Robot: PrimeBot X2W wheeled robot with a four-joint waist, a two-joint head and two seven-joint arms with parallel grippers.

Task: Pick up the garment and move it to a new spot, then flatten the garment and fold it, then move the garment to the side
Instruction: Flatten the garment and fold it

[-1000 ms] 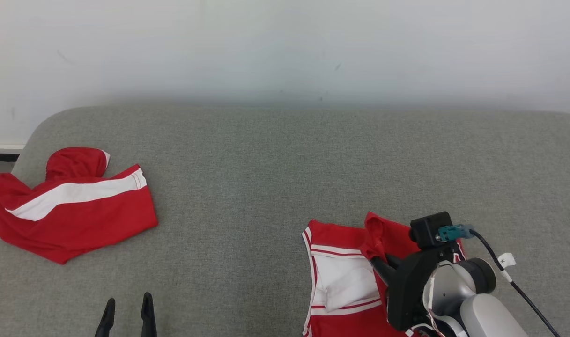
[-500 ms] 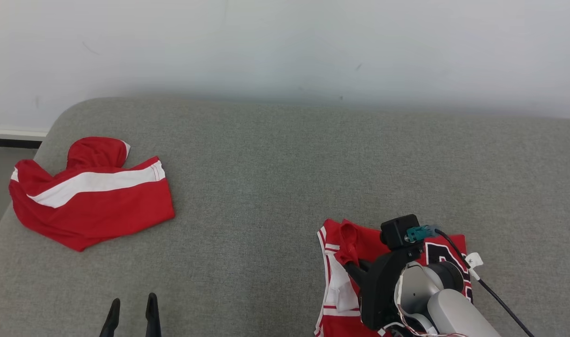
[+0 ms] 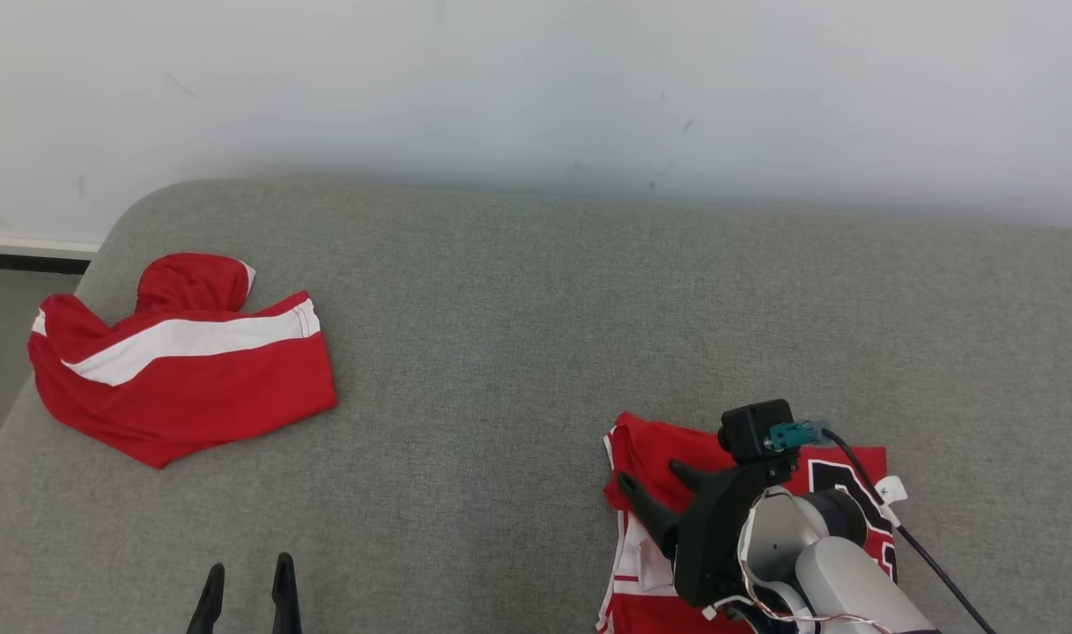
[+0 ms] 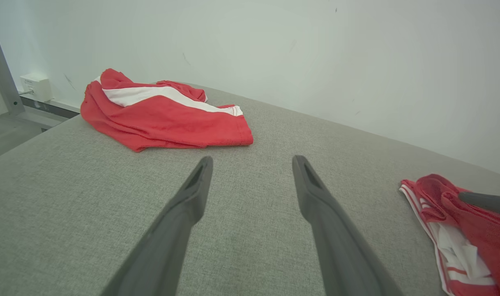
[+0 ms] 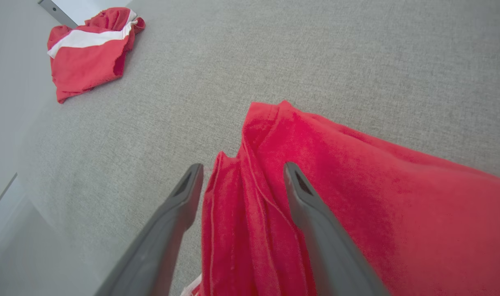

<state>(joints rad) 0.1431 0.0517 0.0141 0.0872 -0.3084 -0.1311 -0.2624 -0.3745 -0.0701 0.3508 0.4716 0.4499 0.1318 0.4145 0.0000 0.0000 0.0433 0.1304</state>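
Jersey (image 3: pixel 676 440) is laid folded on the grey cushion (image 3: pixel 518 352), near edge, right side. A second red garment (image 3: pixel 183 370) is well apart at far left. The fold looks done, so release is judged the step in hand. Right pincer (image 3: pixel 650 474) should be lifted straight off so the top layer isn't dragged open. For the side move, all layers should be gripped at the folded edge. Right pincer is spread wide, fingers straddling the jersey's rumpled left edge, nothing gripped; cloth contact can't be told. Left pincer (image 3: pixel 248 568) is wide open, empty, over bare cushion.
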